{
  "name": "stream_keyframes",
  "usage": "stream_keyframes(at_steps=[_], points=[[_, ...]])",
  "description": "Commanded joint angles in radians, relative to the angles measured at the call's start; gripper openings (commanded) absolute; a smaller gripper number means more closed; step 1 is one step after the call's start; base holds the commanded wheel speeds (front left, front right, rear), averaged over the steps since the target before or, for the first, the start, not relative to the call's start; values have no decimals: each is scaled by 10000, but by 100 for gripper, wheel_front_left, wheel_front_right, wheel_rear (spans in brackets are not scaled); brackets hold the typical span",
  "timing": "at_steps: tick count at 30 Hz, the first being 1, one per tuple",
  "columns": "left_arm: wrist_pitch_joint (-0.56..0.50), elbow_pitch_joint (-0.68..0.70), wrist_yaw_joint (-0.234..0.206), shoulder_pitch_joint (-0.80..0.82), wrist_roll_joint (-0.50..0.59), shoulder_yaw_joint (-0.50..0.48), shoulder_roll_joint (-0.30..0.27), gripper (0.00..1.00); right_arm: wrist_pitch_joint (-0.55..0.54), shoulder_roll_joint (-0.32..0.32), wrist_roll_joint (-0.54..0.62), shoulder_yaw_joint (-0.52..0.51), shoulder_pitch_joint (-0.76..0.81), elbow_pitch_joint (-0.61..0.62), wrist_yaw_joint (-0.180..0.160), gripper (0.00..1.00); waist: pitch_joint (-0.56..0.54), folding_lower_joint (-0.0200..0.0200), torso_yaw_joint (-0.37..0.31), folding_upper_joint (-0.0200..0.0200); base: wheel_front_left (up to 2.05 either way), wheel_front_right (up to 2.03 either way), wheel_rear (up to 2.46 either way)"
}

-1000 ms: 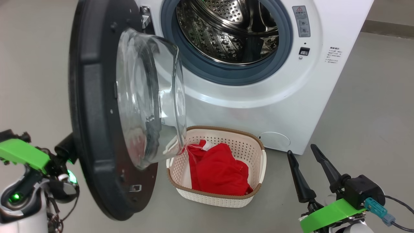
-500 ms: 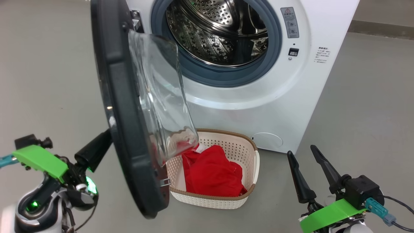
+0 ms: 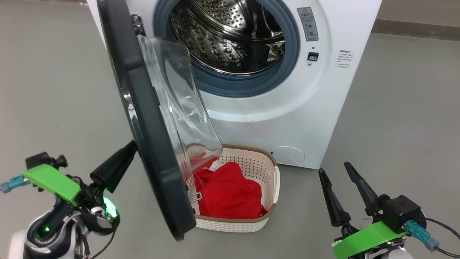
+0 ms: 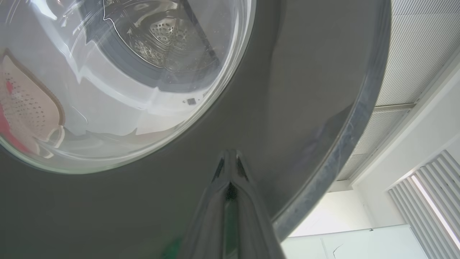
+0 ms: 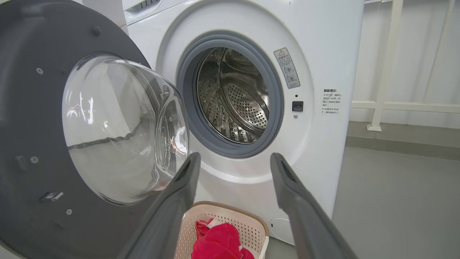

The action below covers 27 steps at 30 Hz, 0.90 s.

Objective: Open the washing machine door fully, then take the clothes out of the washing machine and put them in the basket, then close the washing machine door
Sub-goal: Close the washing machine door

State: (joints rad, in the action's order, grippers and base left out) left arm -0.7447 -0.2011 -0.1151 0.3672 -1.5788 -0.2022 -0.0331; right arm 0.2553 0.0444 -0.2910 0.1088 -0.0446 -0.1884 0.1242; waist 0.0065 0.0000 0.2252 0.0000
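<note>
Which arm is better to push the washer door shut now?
Left, probably. The left claw, shut, rests against the outside of the washing machine door, ready to push. The right claw is open, off to the side, touching nothing.

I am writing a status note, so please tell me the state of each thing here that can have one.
Washing machine door: open, swung outward.
Drum: no clothes visible inside.
Basket: holds red clothes.
Left gripper: shut, tips against the door's outer face.
Right gripper: open, empty.
</note>
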Motion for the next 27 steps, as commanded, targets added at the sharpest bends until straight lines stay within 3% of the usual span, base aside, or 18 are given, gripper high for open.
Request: stream_keyframes(at_steps=[1,5,6,8,15,20,27], points=[[-20,366,41,93,-188,-181,-172,0,65,58,-6,207,-208,241,65,100,8,0,-47,0,0,0,0],[361,424,255,54,-89,-352,-187,0,65,58,-21,190,-206,260,65,100,31,0,-91,0,0,0,0],[553,410,340,50,31,-430,-224,26,65,58,-32,188,-208,263,65,100,37,0,-96,0,0,0,0],[847,394,563,13,353,-458,-335,100,65,58,-57,191,-210,267,65,100,39,0,-105,0,0,0,0],[2348,236,1384,-187,1885,-601,-801,100,65,58,-129,180,-228,229,65,100,63,0,-79,0,0,0,0],[4305,170,2176,-432,4217,-277,-1434,100,65,58,-130,209,-270,220,65,100,124,0,-59,0,0,0,0],[7431,249,2407,-783,7321,570,-1968,100,65,58,-102,233,-325,174,65,100,182,0,-62,0,0,0,0]])
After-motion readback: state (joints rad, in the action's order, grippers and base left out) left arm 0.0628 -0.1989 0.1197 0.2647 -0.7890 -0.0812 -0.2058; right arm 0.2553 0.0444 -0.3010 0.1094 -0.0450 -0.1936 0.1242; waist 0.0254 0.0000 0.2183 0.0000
